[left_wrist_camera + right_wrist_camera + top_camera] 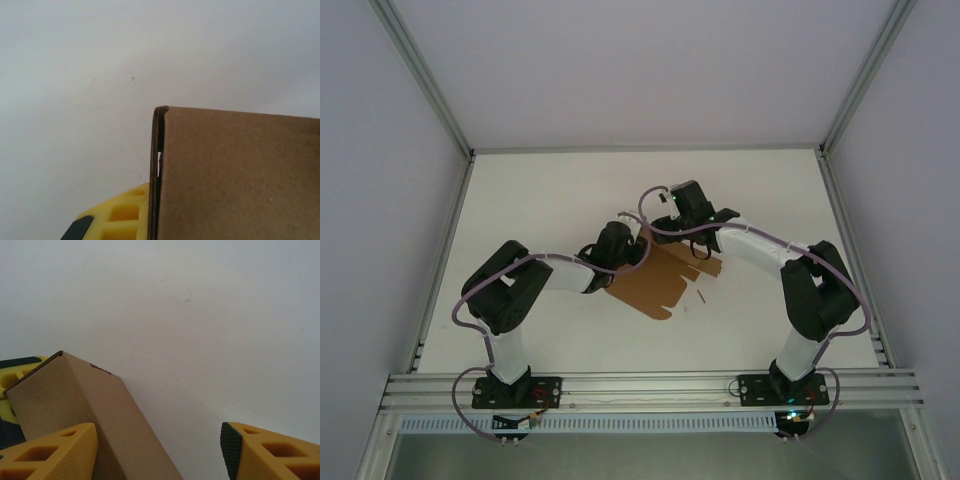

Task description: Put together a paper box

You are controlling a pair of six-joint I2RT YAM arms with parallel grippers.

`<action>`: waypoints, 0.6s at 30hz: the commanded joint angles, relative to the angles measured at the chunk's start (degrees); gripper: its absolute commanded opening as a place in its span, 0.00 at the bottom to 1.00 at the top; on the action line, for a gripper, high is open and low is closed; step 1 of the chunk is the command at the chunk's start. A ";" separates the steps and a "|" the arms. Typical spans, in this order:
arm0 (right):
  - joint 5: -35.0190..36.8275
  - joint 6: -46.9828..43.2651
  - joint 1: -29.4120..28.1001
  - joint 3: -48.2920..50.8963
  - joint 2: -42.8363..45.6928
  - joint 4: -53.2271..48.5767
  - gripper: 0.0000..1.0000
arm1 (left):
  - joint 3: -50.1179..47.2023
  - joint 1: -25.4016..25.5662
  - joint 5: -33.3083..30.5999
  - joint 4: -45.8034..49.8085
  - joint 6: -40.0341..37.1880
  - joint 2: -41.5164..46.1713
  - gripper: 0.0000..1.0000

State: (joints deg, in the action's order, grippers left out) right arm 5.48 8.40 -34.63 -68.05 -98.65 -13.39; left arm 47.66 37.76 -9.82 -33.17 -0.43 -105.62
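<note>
Table [570, 200]: matt white top, bare along its far and side margins. Two small dark marks [701, 296] lie close together right of centre; fainter specks show on the same surface in the left wrist view [131, 77] and the right wrist view [187, 301].

Walls: pale panels at left [370, 200], back [650, 70] and right [920, 150] enclose the table.

Posts: two aluminium profiles, left [420, 70] and right [865, 70], rise from the far corners.

Rail [650, 388]: grooved aluminium, running along the near edge, with a perforated strip [650, 424] just below it.
</note>
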 commanded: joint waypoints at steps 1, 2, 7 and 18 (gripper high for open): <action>-0.97 2.26 -0.53 1.63 -0.70 -10.53 0.67 | -1.01 -0.67 -5.56 0.39 2.37 0.26 0.19; -0.42 2.48 -0.53 1.49 -0.83 -11.10 0.67 | -0.82 -0.65 -5.35 1.29 2.95 0.28 0.27; 0.18 3.45 -0.51 3.52 -0.58 -11.40 0.67 | -0.12 -0.66 -3.63 2.43 2.98 -0.71 0.31; -0.95 3.06 -0.42 1.76 -2.12 -11.85 0.67 | 1.91 -1.75 4.44 0.68 5.84 -3.40 0.28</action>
State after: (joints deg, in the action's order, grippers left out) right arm 4.82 11.84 -34.85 -67.64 -98.19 -14.96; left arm 48.27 37.12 -7.64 -31.35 3.31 -108.22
